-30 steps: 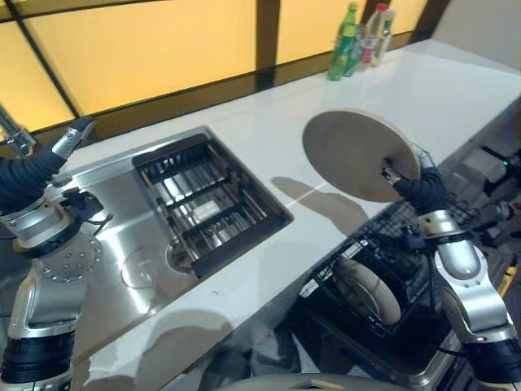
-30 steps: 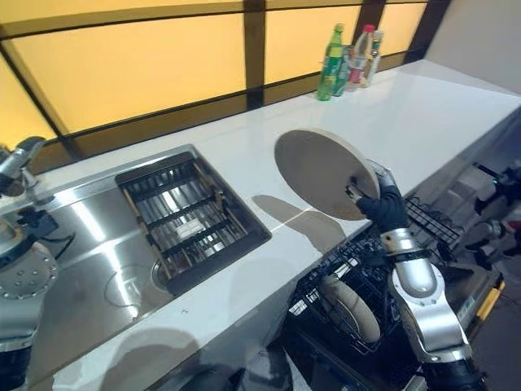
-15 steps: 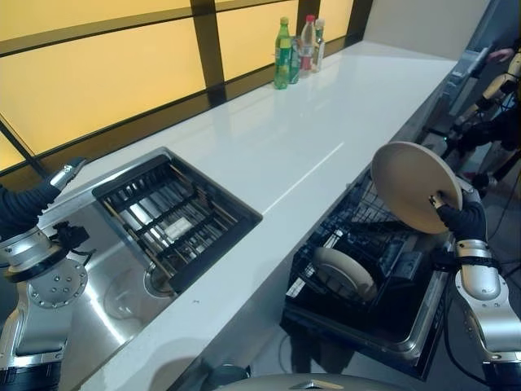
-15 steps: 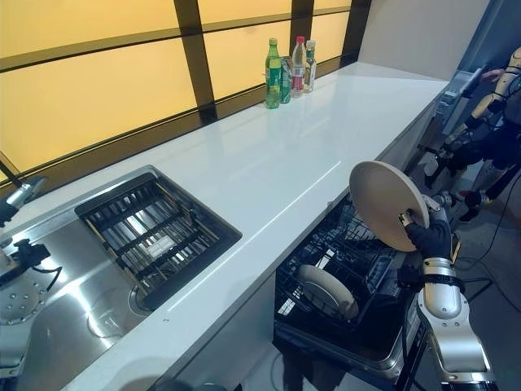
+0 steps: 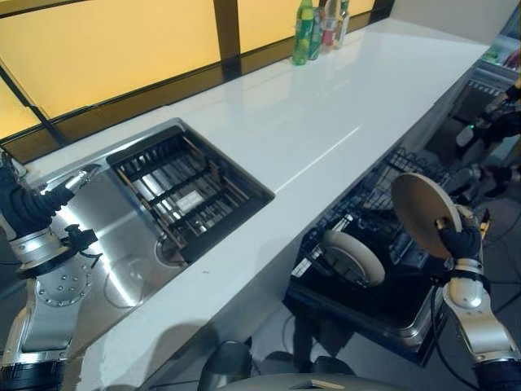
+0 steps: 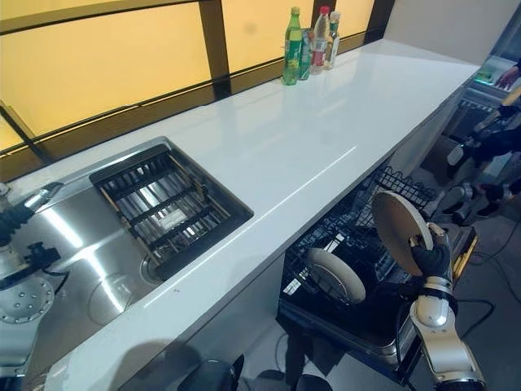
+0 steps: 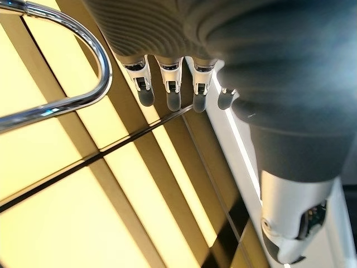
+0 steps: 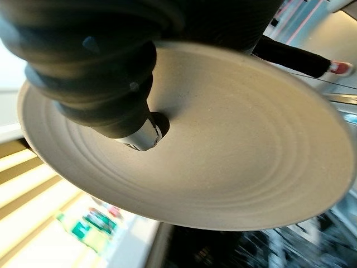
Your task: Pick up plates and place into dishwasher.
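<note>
The right robot hand has a beige plate pinched at its lower rim, fingers curled round the edge, and it holds the plate up on edge over the open dishwasher rack. A second plate stands tilted in the dark wire rack, a little toward the sink side of the held one. In the right wrist view the plate's broad ridged face spreads wide past the thumb, so the grip sits at the rim, not the middle.

This plate looks stiff and glazed, likely ceramic: fairly heavy for a rim pinch, slick, and breakable if it knocks the rack wires or the other plate. With the weight hanging away from the fingers it could swing or slip, so a firm hold at the rim and a slow, edge-first lowering into a free slot seems the safe way.

The left robot hand hangs idle over the steel sink, fingers straight and holding nothing, beside the curved chrome faucet. The drying rack sits in the sink, and bottles stand at the far end of the white surface.
</note>
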`<state>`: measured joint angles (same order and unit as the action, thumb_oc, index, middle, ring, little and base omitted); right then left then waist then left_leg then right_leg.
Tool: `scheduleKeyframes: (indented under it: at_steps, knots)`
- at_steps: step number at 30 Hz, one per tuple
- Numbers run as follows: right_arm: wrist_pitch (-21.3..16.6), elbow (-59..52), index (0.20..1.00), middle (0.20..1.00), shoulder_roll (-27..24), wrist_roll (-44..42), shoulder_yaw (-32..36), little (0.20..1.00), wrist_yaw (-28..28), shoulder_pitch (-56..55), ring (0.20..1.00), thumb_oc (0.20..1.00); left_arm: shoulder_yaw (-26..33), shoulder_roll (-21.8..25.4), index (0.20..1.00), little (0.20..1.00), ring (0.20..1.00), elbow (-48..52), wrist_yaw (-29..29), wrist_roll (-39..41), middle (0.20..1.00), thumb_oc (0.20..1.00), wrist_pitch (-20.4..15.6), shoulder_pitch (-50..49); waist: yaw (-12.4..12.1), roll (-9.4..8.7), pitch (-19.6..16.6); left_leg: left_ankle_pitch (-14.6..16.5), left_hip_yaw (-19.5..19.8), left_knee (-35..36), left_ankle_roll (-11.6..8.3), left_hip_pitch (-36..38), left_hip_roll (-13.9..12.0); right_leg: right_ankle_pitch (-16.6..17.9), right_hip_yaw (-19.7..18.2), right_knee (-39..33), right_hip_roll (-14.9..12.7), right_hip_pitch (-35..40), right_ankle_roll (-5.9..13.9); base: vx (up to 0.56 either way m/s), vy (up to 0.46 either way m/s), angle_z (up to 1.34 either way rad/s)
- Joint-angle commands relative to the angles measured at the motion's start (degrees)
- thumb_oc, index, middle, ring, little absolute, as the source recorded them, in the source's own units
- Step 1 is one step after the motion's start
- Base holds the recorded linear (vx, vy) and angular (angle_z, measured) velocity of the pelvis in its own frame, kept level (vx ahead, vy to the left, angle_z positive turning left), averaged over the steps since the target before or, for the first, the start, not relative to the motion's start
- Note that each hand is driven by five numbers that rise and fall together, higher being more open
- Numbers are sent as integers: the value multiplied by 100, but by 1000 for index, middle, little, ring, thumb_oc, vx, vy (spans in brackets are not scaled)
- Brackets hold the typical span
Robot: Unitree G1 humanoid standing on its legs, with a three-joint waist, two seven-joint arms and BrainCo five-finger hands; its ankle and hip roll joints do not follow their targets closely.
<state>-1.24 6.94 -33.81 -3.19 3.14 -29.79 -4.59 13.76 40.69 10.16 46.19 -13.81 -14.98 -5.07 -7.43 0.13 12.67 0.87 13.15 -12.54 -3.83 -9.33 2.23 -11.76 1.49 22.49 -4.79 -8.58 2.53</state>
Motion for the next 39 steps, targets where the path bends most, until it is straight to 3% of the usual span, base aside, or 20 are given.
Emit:
scheduleKeyframes:
  at_steps: [1, 2, 4, 5, 10, 14, 22, 28, 32, 37, 38, 39]
  knots:
    - [-471, 515, 200, 200, -538, -112, -372, 200, -457, 1772, 200, 200, -469, 572, 1000, 1000, 1000, -370, 839, -16, 1000, 1000, 178, 1179, 44, 4, 565, 538, -211, -755, 428, -740, 459, 1526, -499, -1539, -454, -217, 609, -375, -282, -10]
    - [-491, 737, 200, 200, -586, -145, -549, 200, -474, 2164, 200, 200, -647, 724, 1000, 1000, 1000, -519, 1069, 57, 1000, 1000, 270, 1458, 107, 86, 749, 577, -210, -841, 452, -863, 457, 1676, -637, -1560, -424, -498, 605, -260, -266, -18]
    - [-453, 831, 200, 200, -611, -138, -717, 200, -449, 2440, 200, 200, -709, 724, 1000, 1000, 1000, -589, 1236, -1, 1000, 1000, 378, 1593, 185, 170, 952, 606, -202, -1045, 535, -1087, 425, 1538, -799, -1195, -273, -880, 545, -32, -255, -15]
    - [-443, 762, 200, 200, -687, -185, -748, 200, -399, 2380, 200, 200, -681, 685, 1000, 1000, 1000, -548, 1309, -50, 1000, 1000, 446, 1495, 187, 163, 987, 618, -204, -1184, 484, -1232, 415, 1519, -750, -1174, -262, -905, 490, 44, -332, -5]
    - [-552, 423, 200, 200, -891, -239, -582, 200, -443, 2090, 200, 200, -500, 548, 1000, 1000, 1000, -308, 1509, -131, 1000, 1000, 615, 1180, 151, 238, 1281, 480, -99, -1368, 235, -1622, -36, 1343, -150, -1159, -184, -1074, 265, 38, -330, -2]
    - [-517, 302, 200, 200, -1002, -45, -452, 200, -461, 2122, 200, 200, -401, 553, 1000, 1000, 1000, -157, 1507, 121, 1000, 1000, 620, 1010, 209, 379, 1479, 29, 5, -1284, 149, -1687, -323, 1121, 231, -987, -51, -1270, 30, 83, -173, 17]
    - [-447, 332, 200, 200, -1388, 534, -426, 200, -500, 2721, 200, 200, -400, 488, 1000, 1000, 1000, 67, 1484, 324, 1000, 1000, 739, 1066, 259, 637, 1585, -398, 58, -1159, 32, -1688, -294, 926, 435, -701, -8, -1570, -191, 48, -41, 20]
    - [-158, 632, 200, 200, -1939, 966, -777, 200, 361, 3278, 200, 200, -411, 603, 1000, 1000, 1000, -59, 1315, 514, 1000, 1000, 812, 1161, 261, 730, 1500, -520, 12, -1078, -33, -1603, -313, 834, 392, -468, -22, -1722, -231, 57, -4, 4]
    - [200, 1130, 200, 200, -2199, 554, -1150, 200, 978, 3530, 200, 200, -452, 717, 1000, 1000, 1000, -35, 1283, 586, 1000, 1000, 911, 1239, 241, 764, 1518, -522, 0, -978, -46, -1575, -328, 813, 394, -409, -47, -1771, -230, 17, -33, -8]
    - [587, 1617, 200, 200, -2166, 223, -1360, 200, 1369, 3658, 200, 200, -506, 818, 1000, 1000, 1000, -57, 1241, 611, 1000, 1000, 937, 1332, 233, 799, 1574, -508, -25, -854, -58, -1500, -355, 827, 427, -400, -87, -1774, -230, 4, -38, 7]
    - [628, 1675, 360, 360, -2159, 186, -1382, 360, 1380, 3669, 360, 360, -529, 815, 1000, 1000, 1000, -63, 1248, 606, 1000, 1000, 941, 1357, 239, 809, 1591, -509, -31, -833, -58, -1481, -361, 832, 427, -395, -91, -1774, -229, 0, -2, 13]
    - [683, 1749, 696, 696, -2145, 154, -1397, 696, 1421, 3673, 696, 696, -549, 814, 1000, 1000, 1000, -63, 1248, 599, 1000, 1000, 958, 1389, 250, 820, 1613, -501, -38, -805, -53, -1461, -366, 835, 423, -387, -94, -1780, -228, -10, 0, 15]
